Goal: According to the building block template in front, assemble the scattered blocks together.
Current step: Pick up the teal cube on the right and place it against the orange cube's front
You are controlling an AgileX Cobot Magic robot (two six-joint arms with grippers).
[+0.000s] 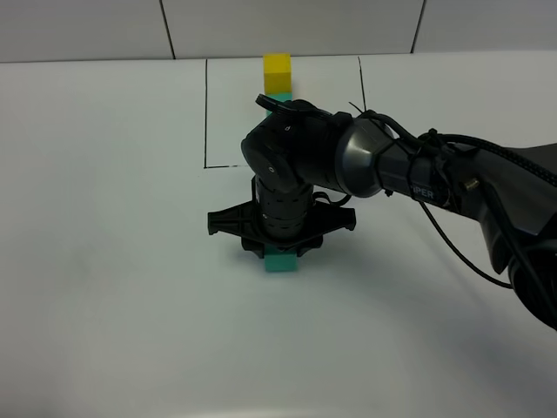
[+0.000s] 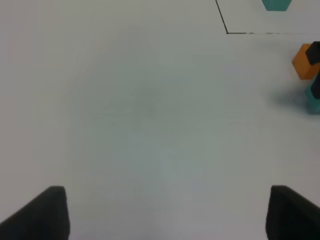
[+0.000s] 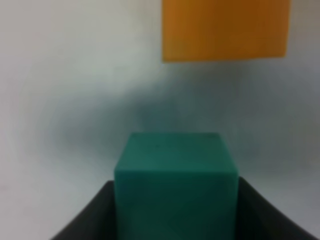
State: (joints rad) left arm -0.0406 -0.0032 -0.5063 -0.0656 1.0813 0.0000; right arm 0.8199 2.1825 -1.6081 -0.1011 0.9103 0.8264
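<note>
- the white bench (image 1: 104,261) holds everything.
- the right arm (image 1: 418,170) comes in from the right edge and bends down over the middle of the bench.
- a black line box (image 1: 205,113) is drawn at the far edge.
- the template (image 1: 278,68) stands inside that box at the middle of the far edge, yellow on top of teal.
- the left gripper (image 2: 162,215) is spread wide over bare bench, with nothing in it.
- the right gripper (image 1: 279,251) points down and pinches the teal block (image 3: 175,185), which sits on the middle of the bench.
- the orange block (image 3: 225,30) lies near the teal block, with a gap between them.
</note>
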